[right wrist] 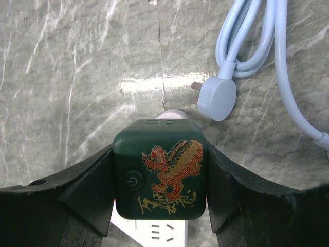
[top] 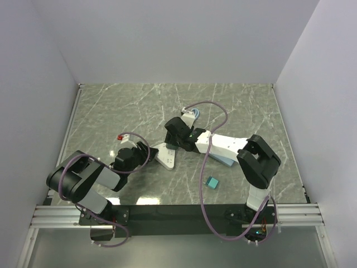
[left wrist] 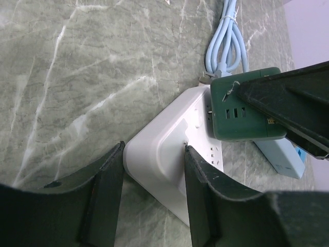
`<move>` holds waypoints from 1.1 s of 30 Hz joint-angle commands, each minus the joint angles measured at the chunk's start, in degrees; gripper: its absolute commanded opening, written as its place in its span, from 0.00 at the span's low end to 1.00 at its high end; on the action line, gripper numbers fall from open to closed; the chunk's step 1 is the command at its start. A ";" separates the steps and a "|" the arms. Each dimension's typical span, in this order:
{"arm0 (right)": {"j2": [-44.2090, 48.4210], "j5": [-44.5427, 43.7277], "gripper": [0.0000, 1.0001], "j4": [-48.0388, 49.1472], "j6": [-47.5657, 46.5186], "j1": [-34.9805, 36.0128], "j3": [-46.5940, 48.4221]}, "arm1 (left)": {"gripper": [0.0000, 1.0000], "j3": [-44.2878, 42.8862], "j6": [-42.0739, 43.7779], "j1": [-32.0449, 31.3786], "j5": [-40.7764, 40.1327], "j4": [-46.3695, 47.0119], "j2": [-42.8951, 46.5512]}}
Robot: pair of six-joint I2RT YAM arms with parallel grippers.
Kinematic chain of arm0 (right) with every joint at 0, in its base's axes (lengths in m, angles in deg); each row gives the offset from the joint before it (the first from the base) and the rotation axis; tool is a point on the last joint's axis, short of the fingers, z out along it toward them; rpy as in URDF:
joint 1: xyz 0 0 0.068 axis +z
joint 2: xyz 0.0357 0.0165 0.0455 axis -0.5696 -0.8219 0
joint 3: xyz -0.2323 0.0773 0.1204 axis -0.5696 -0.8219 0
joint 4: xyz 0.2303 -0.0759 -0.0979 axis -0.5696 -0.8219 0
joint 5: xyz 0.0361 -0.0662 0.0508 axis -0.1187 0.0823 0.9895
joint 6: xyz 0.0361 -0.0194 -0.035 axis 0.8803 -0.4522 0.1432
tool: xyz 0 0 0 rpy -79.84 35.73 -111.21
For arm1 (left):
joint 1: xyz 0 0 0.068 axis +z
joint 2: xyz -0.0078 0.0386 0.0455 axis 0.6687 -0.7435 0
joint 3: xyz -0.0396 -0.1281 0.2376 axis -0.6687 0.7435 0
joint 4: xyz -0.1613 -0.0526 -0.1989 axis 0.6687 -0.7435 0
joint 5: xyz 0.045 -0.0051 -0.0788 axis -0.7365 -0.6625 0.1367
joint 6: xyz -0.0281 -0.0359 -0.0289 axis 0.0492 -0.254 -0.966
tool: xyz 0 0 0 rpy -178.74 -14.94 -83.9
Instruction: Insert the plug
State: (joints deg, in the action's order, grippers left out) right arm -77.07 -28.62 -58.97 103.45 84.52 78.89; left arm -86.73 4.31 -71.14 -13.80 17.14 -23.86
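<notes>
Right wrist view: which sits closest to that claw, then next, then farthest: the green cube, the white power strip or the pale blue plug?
1. green cube: clamped in the right gripper.
2. white power strip: directly beneath the cube.
3. pale blue plug: on the table beyond, rightward.

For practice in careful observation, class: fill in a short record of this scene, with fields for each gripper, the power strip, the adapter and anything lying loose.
Left gripper: closed on one end of the white power strip
Right gripper: closed on the green adapter
Adapter position: at the strip's socket face; whether it is fully seated cannot be told
Light blue cable: coiled on the table beyond the strip, untouched
Small teal block: on the table, apart from the strip
</notes>
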 commanded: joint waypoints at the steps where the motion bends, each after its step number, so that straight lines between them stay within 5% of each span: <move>1: -7.50 8.60 0.00 -4.31 4.32 4.25 -4.48 | 0.00 -1.29 3.22 -0.63 1.61 -2.46 -1.90; 20: -12.87 10.36 0.00 -5.01 4.32 6.54 -1.49 | 0.00 -1.55 3.48 -0.63 1.70 -2.28 -2.52; 28: -9.27 3.34 0.00 -13.17 -0.42 6.10 5.26 | 0.00 -1.91 3.84 -0.54 1.52 -2.28 -3.14; 33: -5.14 0.34 0.34 -14.67 -3.23 5.22 6.68 | 0.00 -1.99 4.01 -0.45 1.17 -2.19 -3.92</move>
State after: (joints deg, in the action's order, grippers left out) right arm -81.76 -35.05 -64.74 102.36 86.97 85.71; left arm -87.03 4.23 -70.77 -14.22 19.00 -25.57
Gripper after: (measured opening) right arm 0.672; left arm 0.501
